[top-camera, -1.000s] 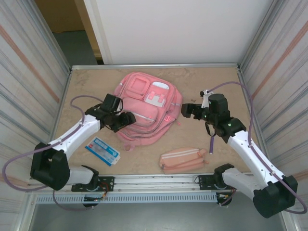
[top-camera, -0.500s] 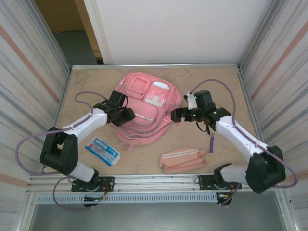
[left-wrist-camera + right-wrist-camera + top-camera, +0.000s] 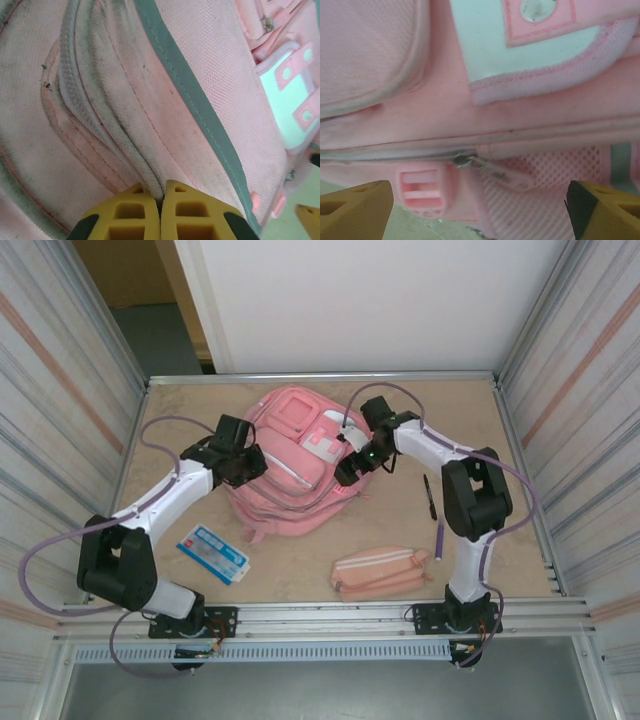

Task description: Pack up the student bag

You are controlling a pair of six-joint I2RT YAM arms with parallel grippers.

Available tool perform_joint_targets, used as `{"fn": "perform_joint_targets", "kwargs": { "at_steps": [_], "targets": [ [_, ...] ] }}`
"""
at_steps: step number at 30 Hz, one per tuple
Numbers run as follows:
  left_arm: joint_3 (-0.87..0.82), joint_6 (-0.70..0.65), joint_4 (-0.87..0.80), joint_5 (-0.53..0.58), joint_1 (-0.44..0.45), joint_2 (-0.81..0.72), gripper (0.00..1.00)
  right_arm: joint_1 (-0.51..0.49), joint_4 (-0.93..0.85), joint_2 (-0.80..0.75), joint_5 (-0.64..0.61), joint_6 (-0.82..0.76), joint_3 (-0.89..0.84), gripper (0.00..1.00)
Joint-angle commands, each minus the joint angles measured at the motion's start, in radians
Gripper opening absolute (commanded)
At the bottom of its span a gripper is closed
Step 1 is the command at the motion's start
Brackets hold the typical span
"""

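- Student bag [image 3: 300, 455] lies flat mid-surface [image 3: 180, 410], toward the back.
- Left gripper [image 3: 161, 200] has just clamped shut on a raised fabric seam [image 3: 125, 150] on the bag's left side.
- Right gripper [image 3: 480, 202] has moved in, jaws wide, straddling the zipper pull [image 3: 470, 161]; unzipping looks next.

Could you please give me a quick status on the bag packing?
Left gripper shut, pinching a fold of the student bag. Right gripper open, over the zipper pull. Pouch, pen, blue packet lie clear of it.
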State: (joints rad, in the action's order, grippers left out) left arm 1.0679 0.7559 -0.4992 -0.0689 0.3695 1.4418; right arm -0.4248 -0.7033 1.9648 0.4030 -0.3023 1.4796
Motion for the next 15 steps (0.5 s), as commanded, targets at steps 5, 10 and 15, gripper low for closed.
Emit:
{"fn": "perform_joint_targets", "kwargs": {
  "at_steps": [5, 10, 15],
  "targets": [
    [0.062, 0.029, 0.005, -0.184, -0.032, -0.081, 0.00, 0.013, -0.193, 0.138, 0.083, -0.169, 0.146, 0.82],
    [0.087, 0.052, 0.012, -0.215, -0.044, -0.072, 0.00, -0.003, -0.206, 0.140, 0.175, -0.190, 0.157, 0.59],
    [0.085, 0.076, 0.021, -0.218, -0.052, -0.051, 0.00, -0.007, -0.180, 0.085, 0.186, -0.192, 0.145, 0.30]
  ]
}}
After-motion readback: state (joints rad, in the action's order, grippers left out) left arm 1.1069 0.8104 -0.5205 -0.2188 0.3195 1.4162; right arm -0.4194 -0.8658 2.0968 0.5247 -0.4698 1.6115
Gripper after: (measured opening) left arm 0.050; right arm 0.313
